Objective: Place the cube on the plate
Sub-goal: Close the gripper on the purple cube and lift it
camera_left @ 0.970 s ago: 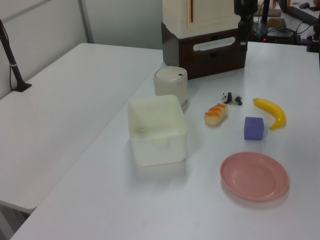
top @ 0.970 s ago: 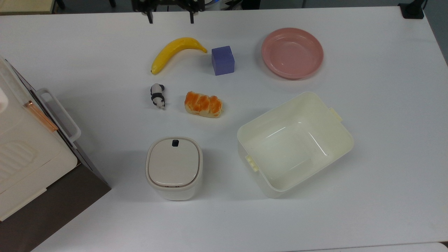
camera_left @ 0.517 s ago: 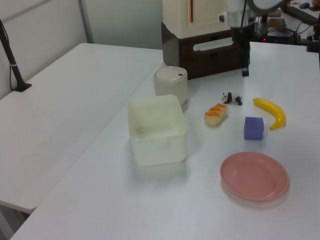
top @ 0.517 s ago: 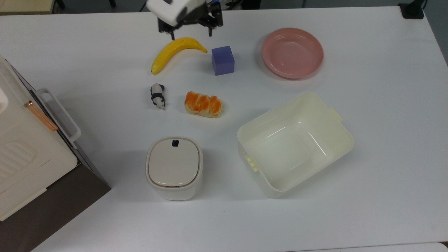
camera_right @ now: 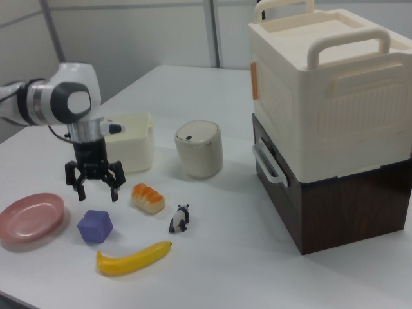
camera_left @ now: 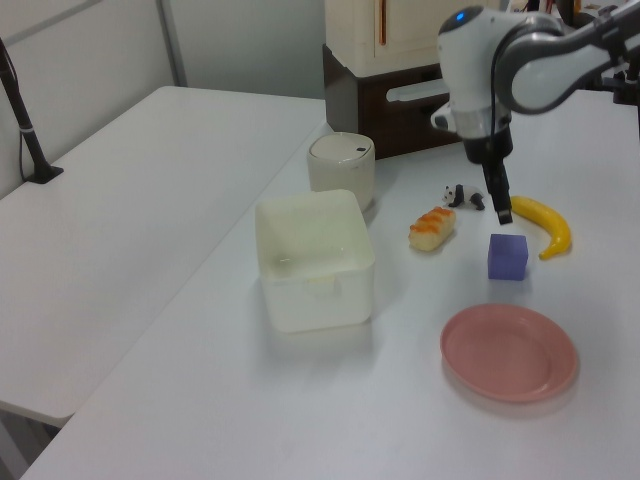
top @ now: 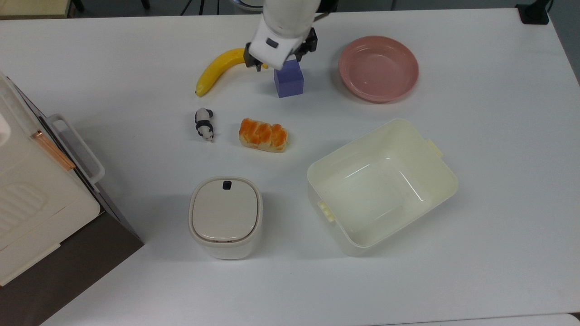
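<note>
The blue-purple cube (top: 289, 84) sits on the white table between a banana and the pink plate (top: 378, 68). My gripper (top: 277, 61) hangs just above the cube's far side, its white hand covering part of the cube in the top view. In the right view the gripper (camera_right: 98, 192) is open, fingers spread and pointing down, a little above the cube (camera_right: 95, 226), holding nothing. In the left view the fingertips (camera_left: 503, 212) hover just over the cube (camera_left: 507, 256). The plate (camera_left: 509, 352) is empty.
A banana (top: 222, 68) lies close beside the cube on the top view's left. A toy panda (top: 204, 123) and a bread roll (top: 263, 135) lie nearer the middle. A cream tub (top: 349, 147), a lidded bin (top: 225, 216) and stacked storage boxes (camera_right: 328, 116) stand farther off.
The arm has come in from the table's far edge, past the banana, and lowered until the open gripper is over the cube. Nothing on the table has moved.
</note>
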`<action>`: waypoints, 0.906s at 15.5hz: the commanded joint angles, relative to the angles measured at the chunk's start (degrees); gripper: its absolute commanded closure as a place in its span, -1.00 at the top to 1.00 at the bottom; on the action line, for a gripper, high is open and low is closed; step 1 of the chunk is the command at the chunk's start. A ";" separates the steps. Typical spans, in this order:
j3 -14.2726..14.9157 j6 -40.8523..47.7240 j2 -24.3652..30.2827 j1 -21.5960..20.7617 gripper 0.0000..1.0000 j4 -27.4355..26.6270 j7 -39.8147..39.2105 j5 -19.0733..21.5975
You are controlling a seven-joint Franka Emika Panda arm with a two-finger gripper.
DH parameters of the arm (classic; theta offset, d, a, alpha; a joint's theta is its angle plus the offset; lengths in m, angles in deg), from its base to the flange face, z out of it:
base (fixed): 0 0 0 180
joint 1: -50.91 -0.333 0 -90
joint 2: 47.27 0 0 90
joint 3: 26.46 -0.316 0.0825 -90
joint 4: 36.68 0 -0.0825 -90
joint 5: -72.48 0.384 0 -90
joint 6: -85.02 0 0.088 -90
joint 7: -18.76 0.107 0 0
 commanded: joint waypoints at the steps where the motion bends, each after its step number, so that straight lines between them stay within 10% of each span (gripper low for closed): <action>1: 0.46 -4.16 -2.15 -1.26 1.00 -2.11 -1.37 -0.93; 7: 0.37 -6.19 -6.20 -3.37 1.00 -2.72 -1.45 -1.37; 12: 0.46 -5.40 -6.12 -3.63 -0.38 -2.73 -1.37 -1.37; 14: 0.46 -4.44 -6.12 -4.60 -0.53 -2.46 -1.10 -1.37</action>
